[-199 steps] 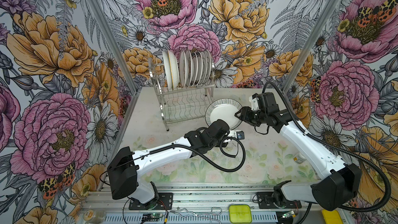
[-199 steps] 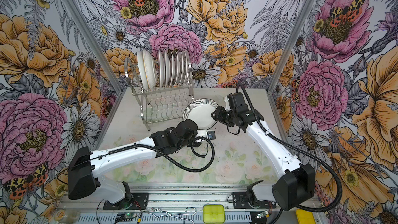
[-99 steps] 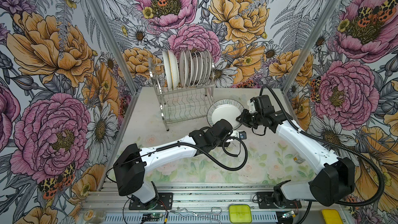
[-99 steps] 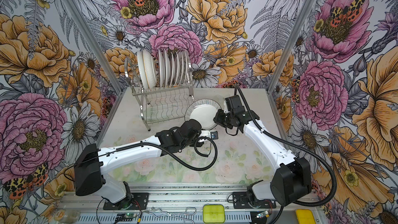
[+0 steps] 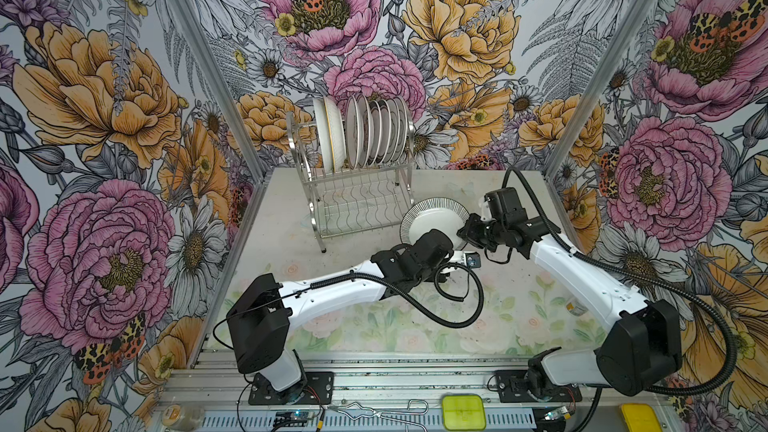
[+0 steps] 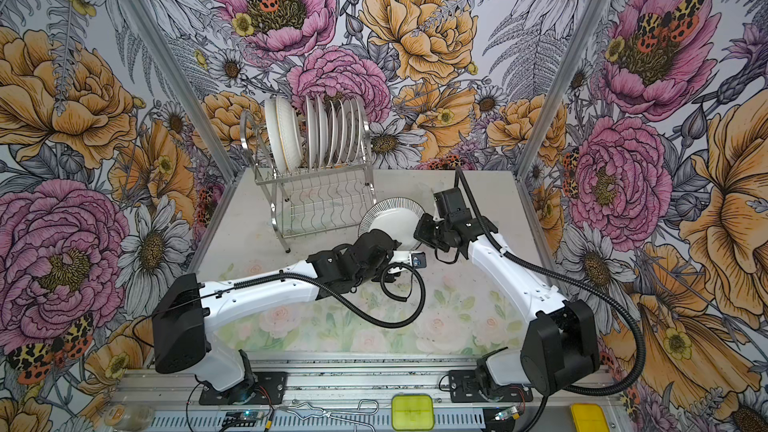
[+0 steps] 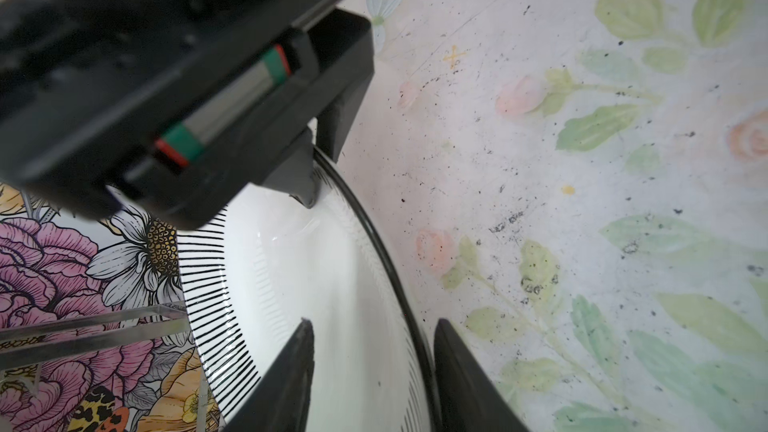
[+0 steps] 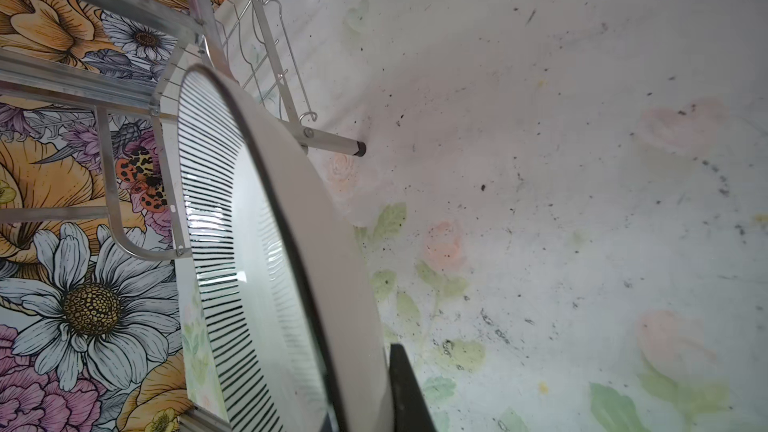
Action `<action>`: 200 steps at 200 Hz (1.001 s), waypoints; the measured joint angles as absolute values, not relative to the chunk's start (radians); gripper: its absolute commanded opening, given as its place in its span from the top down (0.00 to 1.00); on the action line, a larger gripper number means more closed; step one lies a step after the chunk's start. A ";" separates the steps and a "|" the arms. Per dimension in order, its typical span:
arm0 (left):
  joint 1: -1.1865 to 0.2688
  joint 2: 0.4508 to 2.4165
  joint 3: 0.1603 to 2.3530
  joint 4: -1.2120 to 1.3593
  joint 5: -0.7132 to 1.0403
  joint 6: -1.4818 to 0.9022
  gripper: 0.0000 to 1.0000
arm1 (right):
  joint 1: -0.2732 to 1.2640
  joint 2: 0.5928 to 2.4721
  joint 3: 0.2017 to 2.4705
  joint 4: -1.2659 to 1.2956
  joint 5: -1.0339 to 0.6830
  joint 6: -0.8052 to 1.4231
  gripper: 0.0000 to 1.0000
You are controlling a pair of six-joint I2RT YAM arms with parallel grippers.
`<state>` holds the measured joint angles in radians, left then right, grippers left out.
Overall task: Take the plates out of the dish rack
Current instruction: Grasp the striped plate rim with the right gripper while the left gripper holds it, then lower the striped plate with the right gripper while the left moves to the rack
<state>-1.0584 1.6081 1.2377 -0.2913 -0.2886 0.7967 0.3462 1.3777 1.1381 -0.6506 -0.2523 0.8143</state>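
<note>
The right gripper [image 7: 321,170] is pinching the striped plate [image 7: 316,284] by its rim, jaws pressed together on it. The left gripper [image 7: 370,371] is standing spread, fingers straddling the same rim without clamping. The plate is tilting over the table [image 5: 282,218], just beside the dish rack [image 5: 360,184], whose top tier is holding the other plates [image 5: 374,130] on edge. Danger from here: one narrow edge-pinch is carrying glazed ceramic, so it could swivel or slip out, or clip the rack's leg while swinging away.
</note>
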 measured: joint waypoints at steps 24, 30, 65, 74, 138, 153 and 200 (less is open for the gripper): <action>-1.058 1.608 1.238 -0.252 -0.273 0.794 0.39 | 0.343 1.356 1.132 -0.649 -0.228 0.811 1.00; -1.058 1.608 1.238 -0.237 -0.270 0.792 0.37 | 0.341 1.349 1.129 -0.649 -0.223 0.810 1.00; -1.058 1.607 1.238 -0.181 -0.245 0.781 0.32 | 0.311 1.319 1.116 -0.651 -0.214 0.806 1.00; -1.056 1.604 1.238 -0.174 -0.234 0.772 0.28 | 0.301 1.317 1.115 -0.654 -0.214 0.802 1.00; -1.009 1.483 1.246 -0.122 -0.146 0.709 0.09 | 0.204 1.315 1.081 -0.728 -0.236 0.738 1.00; -0.998 1.463 1.252 -0.120 -0.140 0.701 0.06 | 0.175 1.315 1.081 -0.735 -0.241 0.731 1.00; -0.955 1.430 1.247 -0.123 -0.131 0.651 0.01 | 0.070 1.315 1.081 -0.725 -0.255 0.688 1.00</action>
